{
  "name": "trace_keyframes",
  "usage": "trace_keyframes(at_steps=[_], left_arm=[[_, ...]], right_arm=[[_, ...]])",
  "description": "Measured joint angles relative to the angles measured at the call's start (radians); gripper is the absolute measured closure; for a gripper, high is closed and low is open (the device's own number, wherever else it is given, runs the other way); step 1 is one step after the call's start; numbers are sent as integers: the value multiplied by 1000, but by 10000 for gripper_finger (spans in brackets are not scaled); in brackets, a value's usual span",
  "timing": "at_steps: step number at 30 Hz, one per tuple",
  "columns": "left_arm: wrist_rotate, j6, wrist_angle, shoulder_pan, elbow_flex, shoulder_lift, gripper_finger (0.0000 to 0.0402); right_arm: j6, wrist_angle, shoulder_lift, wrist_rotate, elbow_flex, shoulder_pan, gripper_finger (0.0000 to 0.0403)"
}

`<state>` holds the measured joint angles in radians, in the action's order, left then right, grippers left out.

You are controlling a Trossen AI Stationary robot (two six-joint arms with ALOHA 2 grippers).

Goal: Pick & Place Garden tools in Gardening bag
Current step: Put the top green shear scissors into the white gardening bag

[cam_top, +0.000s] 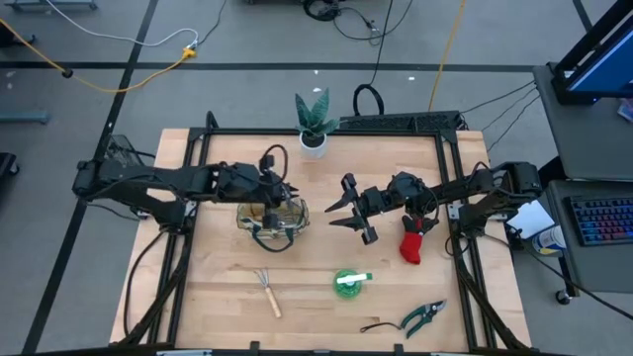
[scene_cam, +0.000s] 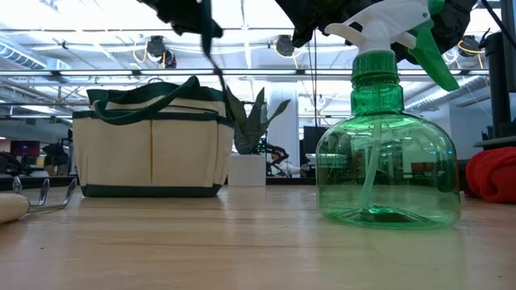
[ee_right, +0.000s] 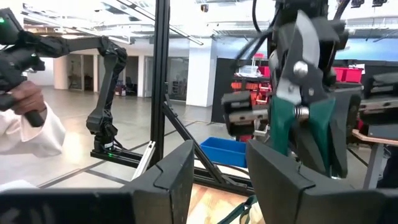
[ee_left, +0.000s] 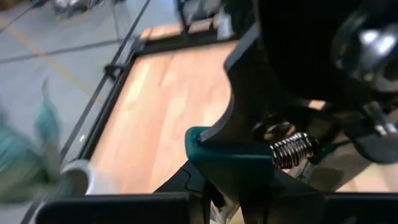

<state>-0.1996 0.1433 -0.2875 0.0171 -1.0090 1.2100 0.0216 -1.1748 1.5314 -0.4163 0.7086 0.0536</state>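
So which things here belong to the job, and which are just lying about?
Job: cream canvas bag; wooden-handled mini rake; green plastic spray bottle; red glove; green-handled pruning shears; another pair in left hand.
Lying about: green plant in white pot; backlit keyboard.

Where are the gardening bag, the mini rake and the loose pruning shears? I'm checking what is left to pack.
gardening bag [scene_cam: 149,149]: low view, cream front panel.
mini rake [cam_top: 269,294]: high view, wooden handle.
pruning shears [cam_top: 423,316]: high view, near the pivot, lying on the table.
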Motion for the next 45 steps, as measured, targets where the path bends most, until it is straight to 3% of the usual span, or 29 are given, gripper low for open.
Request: trace_keyframes(at_steps=[8,24,45], left_arm=[[-143,-19,-131,-1,-1,-52,353],[-110,-174,-413,-1,-1,-51,355],[-51,-232,-499,-1,0,127,341]], right_arm=[[0,3,0,0,0,0,264],[-7,0,0,0,0,0,264],[-2,14,0,0,0,0,264]])
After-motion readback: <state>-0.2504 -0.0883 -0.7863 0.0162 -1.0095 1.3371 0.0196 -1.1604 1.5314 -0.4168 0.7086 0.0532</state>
